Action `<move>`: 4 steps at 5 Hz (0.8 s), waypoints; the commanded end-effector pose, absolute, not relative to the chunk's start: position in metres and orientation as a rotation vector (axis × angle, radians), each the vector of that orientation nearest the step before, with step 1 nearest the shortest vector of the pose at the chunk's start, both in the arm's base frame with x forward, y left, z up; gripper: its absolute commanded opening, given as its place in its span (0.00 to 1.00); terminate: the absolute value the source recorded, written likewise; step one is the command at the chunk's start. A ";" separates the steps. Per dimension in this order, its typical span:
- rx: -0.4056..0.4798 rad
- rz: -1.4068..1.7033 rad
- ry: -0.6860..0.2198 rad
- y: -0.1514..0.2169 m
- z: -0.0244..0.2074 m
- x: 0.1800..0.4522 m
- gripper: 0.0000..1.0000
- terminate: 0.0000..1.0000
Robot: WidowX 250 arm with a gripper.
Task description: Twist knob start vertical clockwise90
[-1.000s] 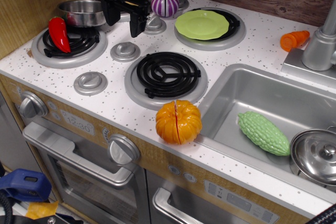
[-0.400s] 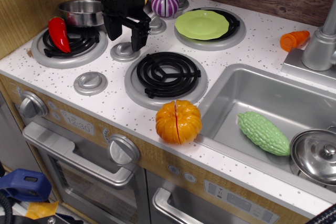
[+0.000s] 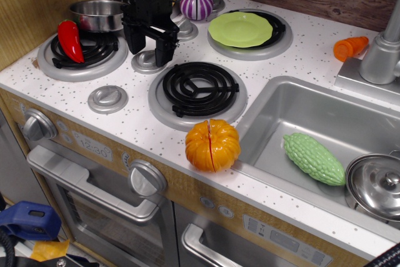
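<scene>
Three small silver-grey stove dials lie in a diagonal row between the burners. The middle knob (image 3: 144, 63) sits directly under my black gripper (image 3: 149, 52) and is partly hidden by it. The gripper points down with its jaws apart; one finger (image 3: 132, 43) stands left of the knob and the other (image 3: 164, 53) right of it, low over the counter. I cannot tell whether the fingers touch the knob. Its ridge is hidden. The other dials are at the front left (image 3: 107, 98) and behind the gripper (image 3: 185, 29).
A red pepper (image 3: 69, 39) lies on the left burner (image 3: 53, 67), with a steel pot (image 3: 97, 14) behind it. A black coil burner (image 3: 197, 87) is right of the gripper. Also in view: a green plate (image 3: 240, 29), an orange pumpkin (image 3: 212, 145), a sink (image 3: 294, 114) with a green gourd (image 3: 314, 158).
The gripper has moved forward from the back dial to above the middle knob, then lowered so its fingers straddle it. Nothing else moved.
</scene>
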State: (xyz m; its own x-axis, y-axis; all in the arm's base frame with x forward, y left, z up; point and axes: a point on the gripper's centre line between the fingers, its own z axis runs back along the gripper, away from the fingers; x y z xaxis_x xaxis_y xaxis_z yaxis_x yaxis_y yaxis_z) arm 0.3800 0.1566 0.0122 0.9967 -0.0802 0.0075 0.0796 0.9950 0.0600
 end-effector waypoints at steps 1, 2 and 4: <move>0.115 -0.054 -0.092 0.169 0.040 0.382 0.00 0.00; 0.126 -0.049 -0.097 0.169 0.043 0.382 0.00 0.00; 0.129 -0.049 -0.119 0.170 0.038 0.381 0.00 0.00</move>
State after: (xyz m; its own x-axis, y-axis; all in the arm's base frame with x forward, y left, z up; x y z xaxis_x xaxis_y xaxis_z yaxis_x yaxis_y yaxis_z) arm 0.3802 0.1604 0.0114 0.9714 -0.2344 0.0379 0.2288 0.9667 0.1149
